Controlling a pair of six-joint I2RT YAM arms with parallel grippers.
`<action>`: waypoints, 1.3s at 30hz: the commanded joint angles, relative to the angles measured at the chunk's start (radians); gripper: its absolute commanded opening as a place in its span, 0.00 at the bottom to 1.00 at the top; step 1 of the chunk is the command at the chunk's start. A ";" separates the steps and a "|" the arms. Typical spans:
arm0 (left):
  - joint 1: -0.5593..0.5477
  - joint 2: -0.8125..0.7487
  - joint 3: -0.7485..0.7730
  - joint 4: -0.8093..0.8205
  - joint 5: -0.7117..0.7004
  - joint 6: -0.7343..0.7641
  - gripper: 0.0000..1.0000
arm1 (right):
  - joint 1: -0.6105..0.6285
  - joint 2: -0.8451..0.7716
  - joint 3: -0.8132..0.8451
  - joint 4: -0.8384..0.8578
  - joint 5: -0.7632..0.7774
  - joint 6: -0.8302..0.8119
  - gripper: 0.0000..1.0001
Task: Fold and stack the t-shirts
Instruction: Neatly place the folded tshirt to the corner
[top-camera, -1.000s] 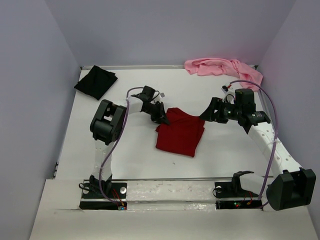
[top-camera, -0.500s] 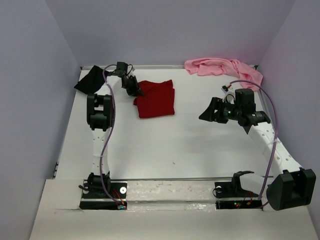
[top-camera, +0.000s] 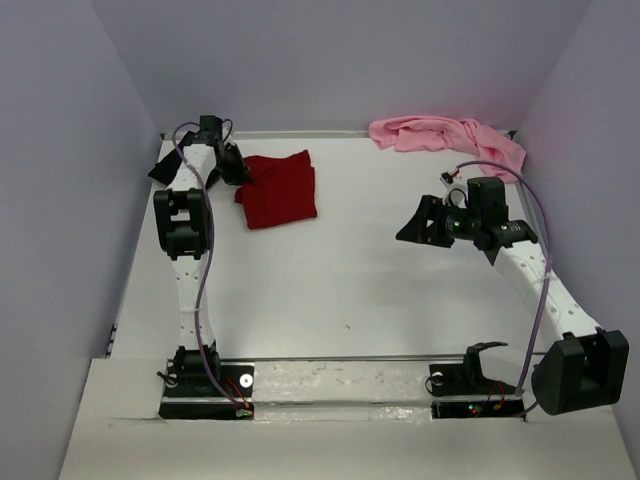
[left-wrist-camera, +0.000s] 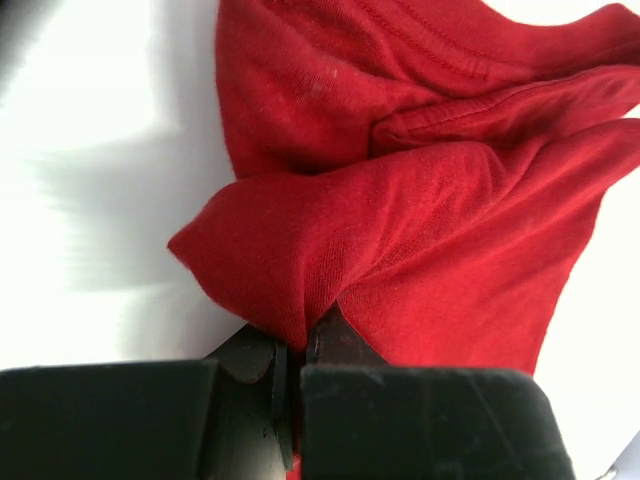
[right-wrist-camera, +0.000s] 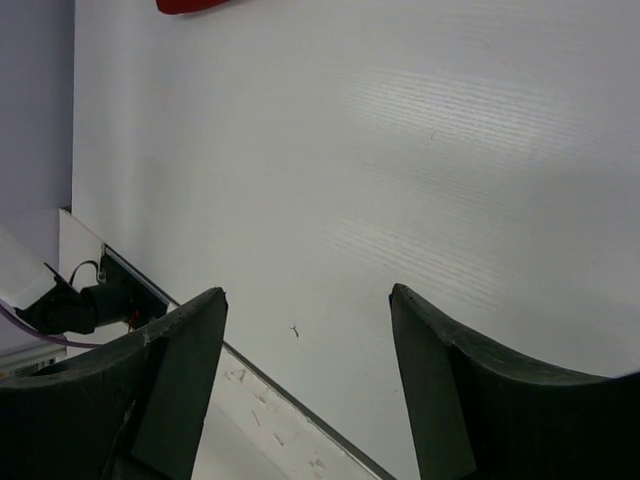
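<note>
left hand (top-camera: 238, 176) clenched on dark red shirt (top-camera: 282, 188) edge, far left of worktop (top-camera: 350, 290) | right hand (top-camera: 406, 228) released, empty | risk: tiny pinch, fold flops open if dragged

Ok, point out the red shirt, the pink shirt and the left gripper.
red shirt (top-camera: 282, 190), top view, middle of the cloth
pink shirt (top-camera: 440, 135), top view, bunched middle
left gripper (left-wrist-camera: 300, 342), left wrist view, between its fingertips
</note>
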 joint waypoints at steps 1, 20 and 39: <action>0.060 0.018 0.097 0.009 0.012 0.011 0.00 | -0.004 0.007 0.043 0.018 -0.027 -0.013 0.72; 0.106 0.222 0.265 0.256 0.146 -0.057 0.17 | -0.004 -0.026 0.025 0.030 -0.049 0.045 0.71; 0.175 0.170 0.252 0.269 -0.069 -0.049 0.13 | -0.004 -0.029 0.005 0.001 -0.064 0.044 0.71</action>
